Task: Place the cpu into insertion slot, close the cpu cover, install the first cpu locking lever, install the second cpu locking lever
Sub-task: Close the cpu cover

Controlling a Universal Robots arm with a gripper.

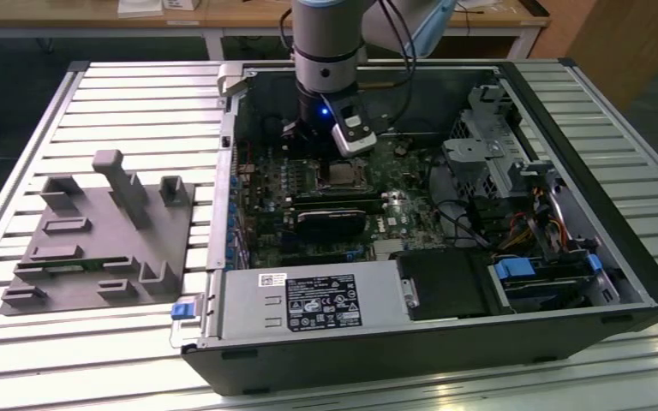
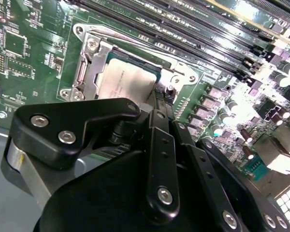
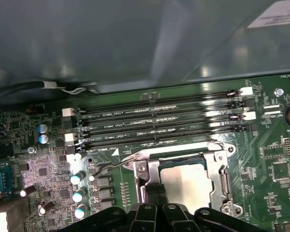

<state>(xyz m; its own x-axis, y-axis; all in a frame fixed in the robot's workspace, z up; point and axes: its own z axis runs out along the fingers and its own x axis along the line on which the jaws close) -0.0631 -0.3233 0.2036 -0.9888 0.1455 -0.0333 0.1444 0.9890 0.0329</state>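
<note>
cpu [image 2: 127, 79] — inside insertion slot [image 2: 83, 72]

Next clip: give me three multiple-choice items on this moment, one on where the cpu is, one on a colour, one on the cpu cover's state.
1. Where is the cpu?
A. on the grey fixture beside the case
B. in the insertion slot
C. on the power supply

2. What colour is the motherboard?
A. red
B. white
C. green

3. How does the cpu cover lie?
A. standing upright
B. flat around the cpu
C. outside the case

Answers:
1 B: both wrist views show the silver-grey chip seated in the socket.
2 C: the board around the socket is green in every view.
3 B: the silver frame lies level, with the cpu's top showing through its window.
</note>
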